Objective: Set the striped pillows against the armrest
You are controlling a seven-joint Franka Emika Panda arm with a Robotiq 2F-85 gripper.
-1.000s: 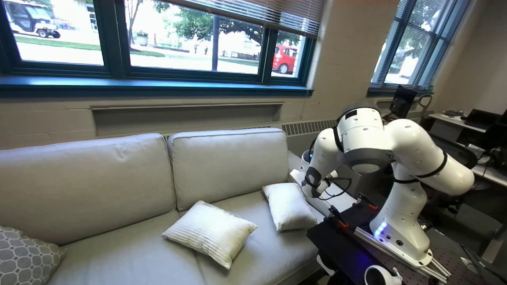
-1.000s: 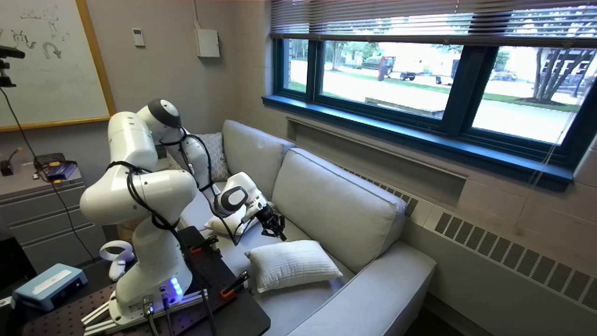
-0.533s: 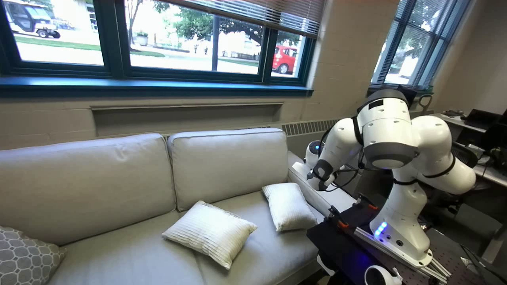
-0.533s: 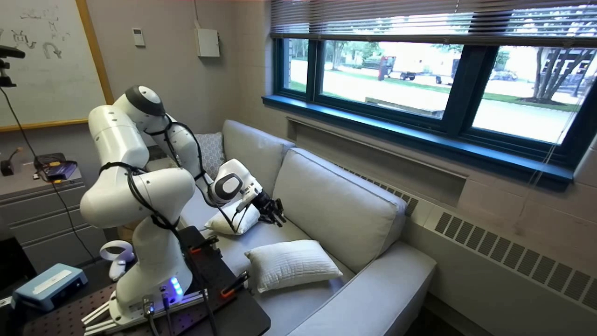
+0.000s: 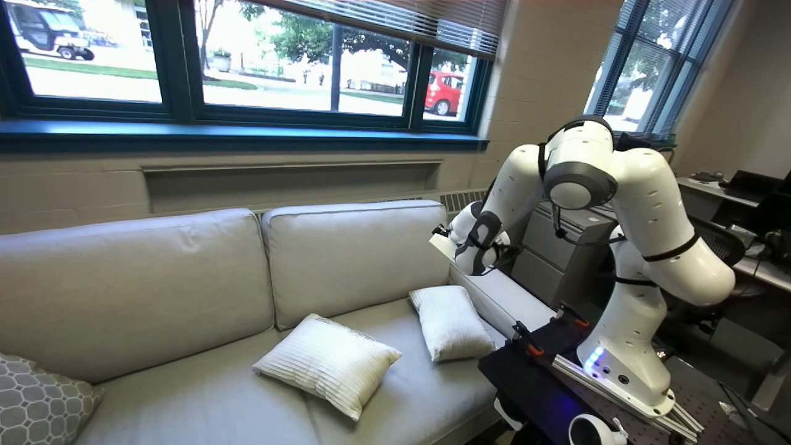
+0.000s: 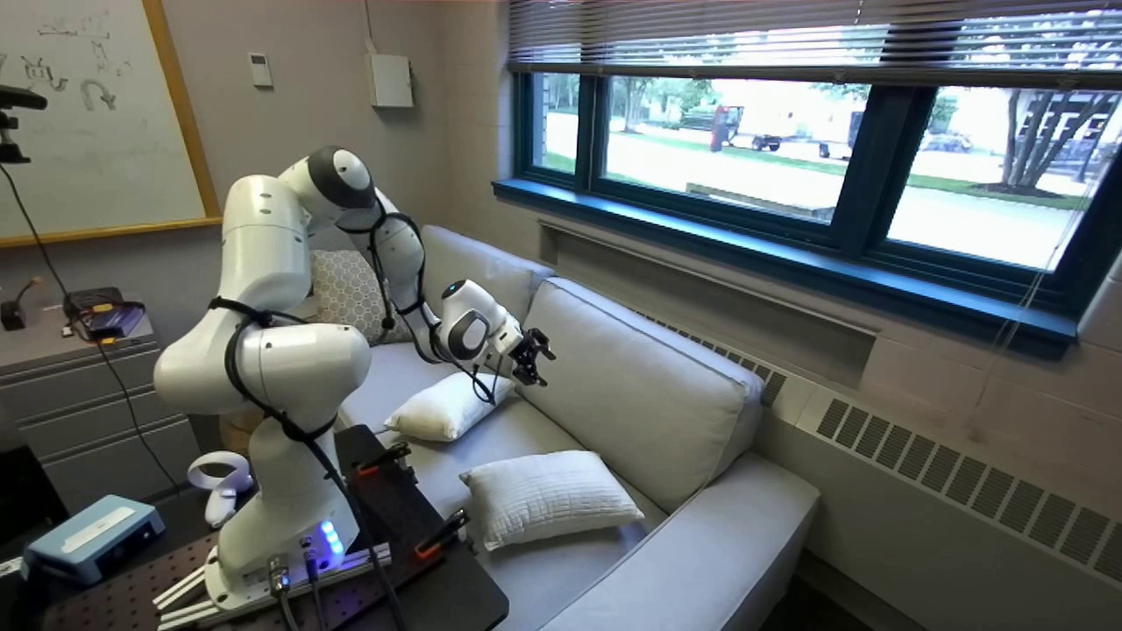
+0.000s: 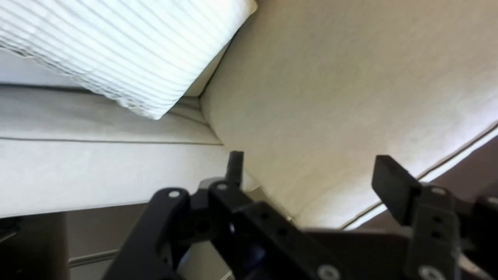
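While 2 fingers (image 7: 395, 190) gape, 2 striped pillows (image 5: 327, 364) on sofa (image 5: 185, 389), w/ 1 nr armrest (image 6: 710, 535).

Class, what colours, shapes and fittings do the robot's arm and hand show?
The arm is white and rounded, with dark grey bands at some joints. Black cables run along it; blue lights glow on its base. The hand is black and angular, with two fingers.

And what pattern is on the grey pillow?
Grey pillow: white honeycomb lines, clearest in an exterior view.

Two striped pillows (image 5: 329, 363) lie apart on the sofa (image 5: 191, 395), one near the armrest (image 5: 510, 295).
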